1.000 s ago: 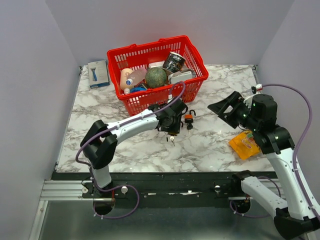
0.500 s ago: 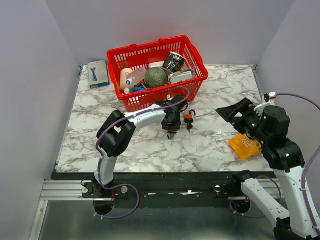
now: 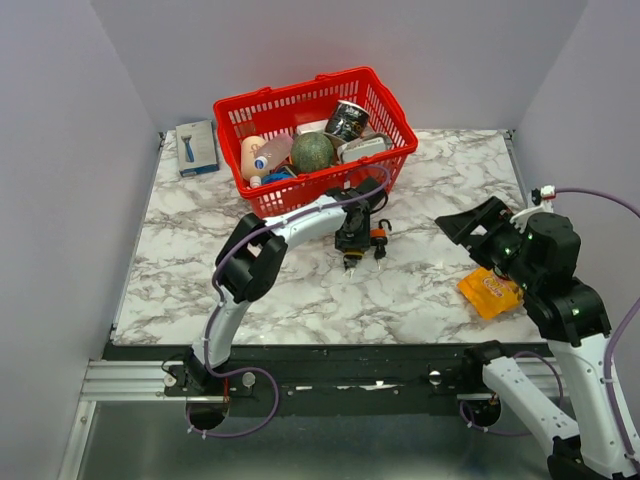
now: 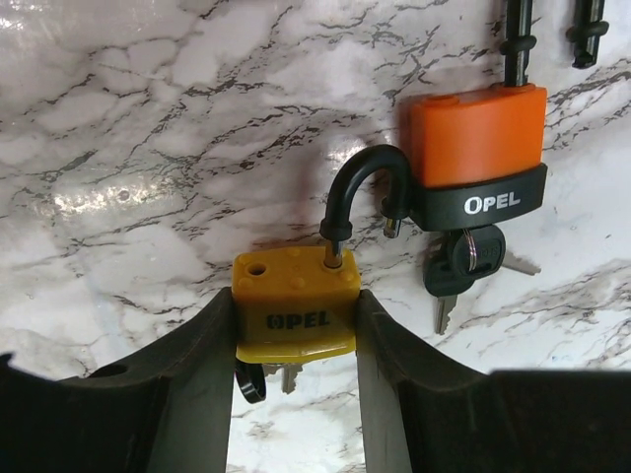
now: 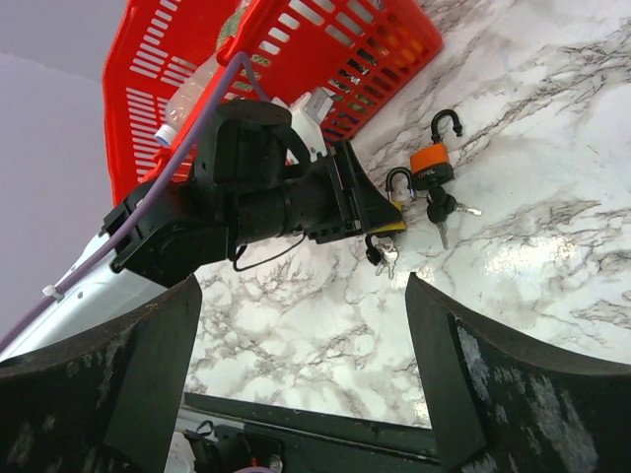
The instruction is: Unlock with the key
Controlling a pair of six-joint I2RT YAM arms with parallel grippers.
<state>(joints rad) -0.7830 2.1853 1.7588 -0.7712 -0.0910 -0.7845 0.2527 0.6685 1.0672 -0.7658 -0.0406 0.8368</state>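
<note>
We see the left jaws clamped on the yellow padlock (image 4: 296,291), their fingers (image 4: 197,365) pressing its two sides near the middle of the marble surface (image 3: 200,250). The lock's black shackle (image 4: 360,187) is raised: one leg sits in the body and the other ends free above it. A ring of keys (image 4: 268,376) shows just below the body, between the fingers.

In the left wrist view the orange padlock (image 4: 478,148) lies at about two o'clock from the yellow one, just beside it, and we cannot tell whether they touch. A key (image 4: 463,261) sits in its underside. One leg of its shackle also ends clear of the body.

In the top view the red basket (image 3: 290,205), full of items, stands at about eleven o'clock from the two locks, close to the left arm (image 3: 290,228).

The right jaws stand wide apart with nothing between them, their fingers (image 5: 148,374) framing the locks from a distance. In the top view they hang at about three o'clock from the locks, well apart. An orange packet (image 3: 490,292) lies on the surface at about four o'clock, beside the right arm (image 3: 545,265).
</note>
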